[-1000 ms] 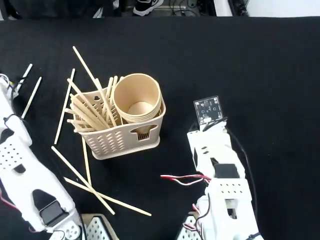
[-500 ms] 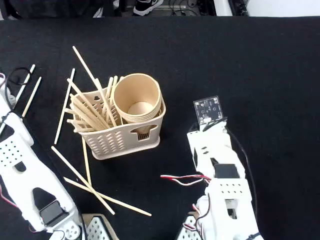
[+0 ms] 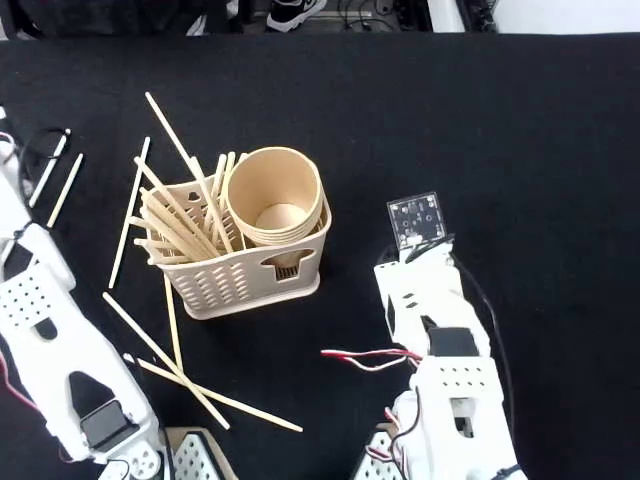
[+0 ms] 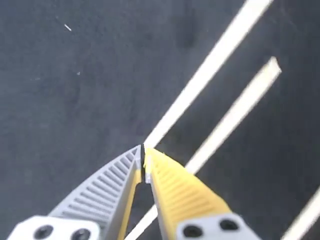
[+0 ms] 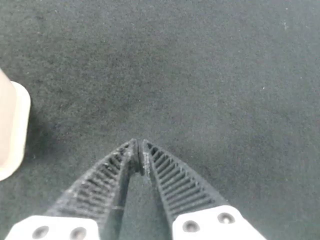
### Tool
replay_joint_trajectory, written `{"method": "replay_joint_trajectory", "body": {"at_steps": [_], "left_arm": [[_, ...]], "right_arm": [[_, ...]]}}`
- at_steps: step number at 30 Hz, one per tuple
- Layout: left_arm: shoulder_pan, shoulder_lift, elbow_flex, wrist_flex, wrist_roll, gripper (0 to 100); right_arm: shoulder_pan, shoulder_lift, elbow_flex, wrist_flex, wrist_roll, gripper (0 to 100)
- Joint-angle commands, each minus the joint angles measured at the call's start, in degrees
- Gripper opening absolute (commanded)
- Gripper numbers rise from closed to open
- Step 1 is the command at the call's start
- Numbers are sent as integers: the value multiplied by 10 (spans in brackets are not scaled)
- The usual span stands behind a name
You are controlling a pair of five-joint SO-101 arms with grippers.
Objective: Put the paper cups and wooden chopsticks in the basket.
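A beige slotted basket [image 3: 245,275] stands left of the table's middle. Stacked paper cups [image 3: 275,195] sit in one end of it, and several wooden chopsticks [image 3: 175,220] lean in the other. Two loose chopsticks [image 3: 55,175] lie at the far left beside my left arm [image 3: 40,300]. More chopsticks [image 3: 175,360] lie crossed in front of the basket. My left gripper [image 4: 143,152] is shut, its tips over one pale chopstick [image 4: 215,60], with a second chopstick [image 4: 235,115] alongside. My right gripper [image 5: 137,152] is shut over bare cloth, the basket's corner [image 5: 12,130] off to one side.
Black cloth covers the table [image 3: 520,150]. My right arm [image 3: 430,310] rests right of the basket, with red and white wires [image 3: 365,357] trailing from it. One single chopstick [image 3: 130,210] lies left of the basket. Open cloth stretches along the far side and to the right.
My left arm has slid a little farther from the front edge along the table's left side. The right arm, basket and cups have not moved.
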Motion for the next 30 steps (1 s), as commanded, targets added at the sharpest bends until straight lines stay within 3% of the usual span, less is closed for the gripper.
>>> {"method": "replay_joint_trajectory", "body": {"at_steps": [1, 3, 6, 11, 15, 21, 26, 30], "left_arm": [[18, 26, -22, -96, 100, 29], [20, 71, -16, -135, 122, 29], [20, 127, -29, -124, 129, 29], [15, 143, -111, 32, 125, 29], [24, 145, -189, 149, 69, 29], [23, 151, -175, 146, -5, 29], [23, 141, -253, 145, -4, 30], [33, 73, -238, 145, -19, 65]], "right_arm": [[4, 2, -6, 2, 5, 12], [4, 2, -6, 2, 5, 12], [4, 2, -6, 2, 5, 12], [4, 2, -6, 2, 5, 12], [4, 2, -6, 2, 5, 12], [4, 2, -6, 2, 5, 12], [4, 2, -6, 1, 5, 12], [4, 2, -6, 1, 5, 12]]}}
